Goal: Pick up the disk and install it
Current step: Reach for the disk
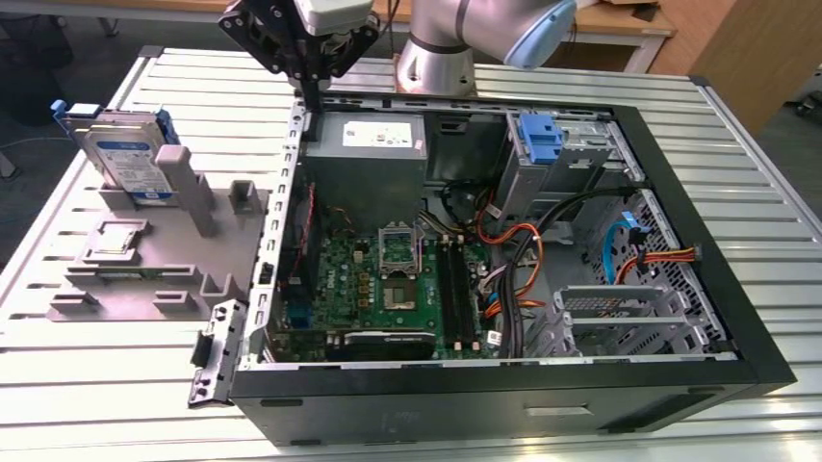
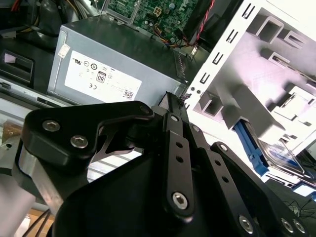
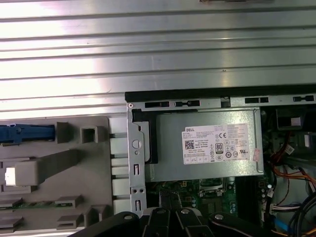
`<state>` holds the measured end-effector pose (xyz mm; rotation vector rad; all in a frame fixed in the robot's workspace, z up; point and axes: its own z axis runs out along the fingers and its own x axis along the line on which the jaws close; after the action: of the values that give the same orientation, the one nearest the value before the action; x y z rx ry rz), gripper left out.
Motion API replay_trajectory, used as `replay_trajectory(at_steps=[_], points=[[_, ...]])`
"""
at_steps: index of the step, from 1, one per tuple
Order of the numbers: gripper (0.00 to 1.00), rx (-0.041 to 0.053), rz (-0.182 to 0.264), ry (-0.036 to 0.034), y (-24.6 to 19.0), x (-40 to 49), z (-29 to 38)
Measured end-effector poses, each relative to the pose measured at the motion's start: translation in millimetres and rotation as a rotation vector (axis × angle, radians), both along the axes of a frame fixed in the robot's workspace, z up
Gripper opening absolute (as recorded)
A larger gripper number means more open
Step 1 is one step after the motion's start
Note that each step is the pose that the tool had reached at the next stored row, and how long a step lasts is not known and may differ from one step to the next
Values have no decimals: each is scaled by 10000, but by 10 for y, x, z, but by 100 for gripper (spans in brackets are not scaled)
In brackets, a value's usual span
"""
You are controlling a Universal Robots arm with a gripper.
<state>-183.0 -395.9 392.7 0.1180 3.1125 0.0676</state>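
The disk [image 1: 126,159] stands on edge in a slot at the far end of a grey holder [image 1: 154,255], at the exterior view's left, outside the computer case [image 1: 757,318]. Its labelled face is turned towards the near side, and blue rails [image 1: 60,112] run along its edges. In the second wrist view the disk [image 2: 285,159] shows beyond the holder's pale posts.

It is likely stiff and fairly dense for its bulk, with smooth metal faces that could slip. It is also sensitive to knocks, so it should not be dropped or squeezed hard on the label side. The free upper part above the slot, gripped across the two flat faces, looks like the best place to take hold. The plastic rails may flex.

The claw [image 1: 308,101] hangs over the far left corner of the case, beside the power supply [image 1: 372,135], apart from the disk. Its fingers are together and hold nothing, as both wrist views show. The slatted metal desk [image 1: 103,385] carries holder and case.
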Motion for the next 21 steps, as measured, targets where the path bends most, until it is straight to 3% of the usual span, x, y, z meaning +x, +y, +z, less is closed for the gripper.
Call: replay_trajectory(at_steps=[21], points=[[10, 0, 0, 0, 10, -83, -2]])
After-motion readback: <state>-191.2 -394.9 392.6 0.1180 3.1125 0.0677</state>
